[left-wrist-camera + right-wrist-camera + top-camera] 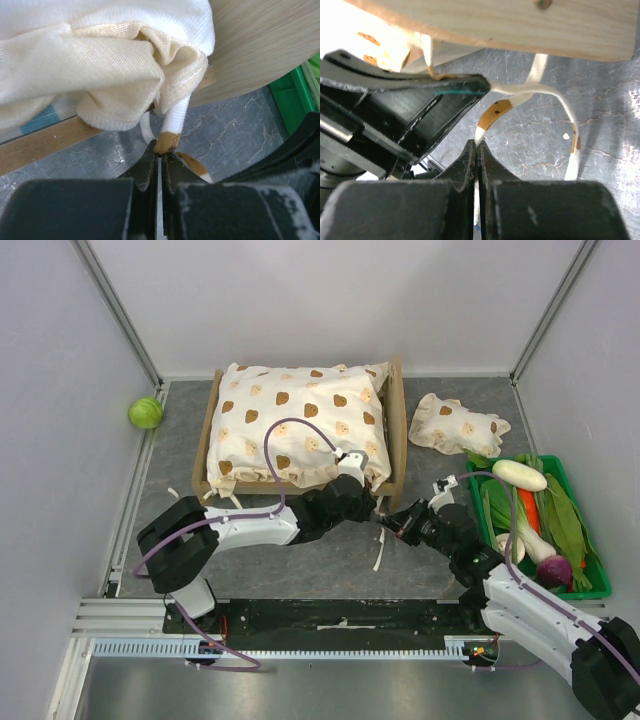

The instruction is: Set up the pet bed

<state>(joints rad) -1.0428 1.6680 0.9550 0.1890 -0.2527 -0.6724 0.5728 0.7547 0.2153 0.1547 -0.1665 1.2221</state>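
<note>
The pet bed [399,430] stands at the back centre with the cream bear-print cushion [300,425] lying in it. Both grippers meet at its near right corner. My left gripper [372,502] is shut on a white tie with a tan patch [172,127] that hangs from the cushion's corner [100,65], beside the bed's wooden end panel [260,45]. My right gripper [391,520] is shut on another tie [492,112], just below the bed's wood [520,25]. That tie loops on across the table [570,125]. The black left gripper body [405,115] sits close on its left.
The small frilled bear-print pillow [458,425] lies right of the bed. A green bin [592,590] of vegetables stands at the right edge, close to the right arm. A green ball-like vegetable [145,412] rests at the back left. Loose tie ends [380,558] trail on the grey table.
</note>
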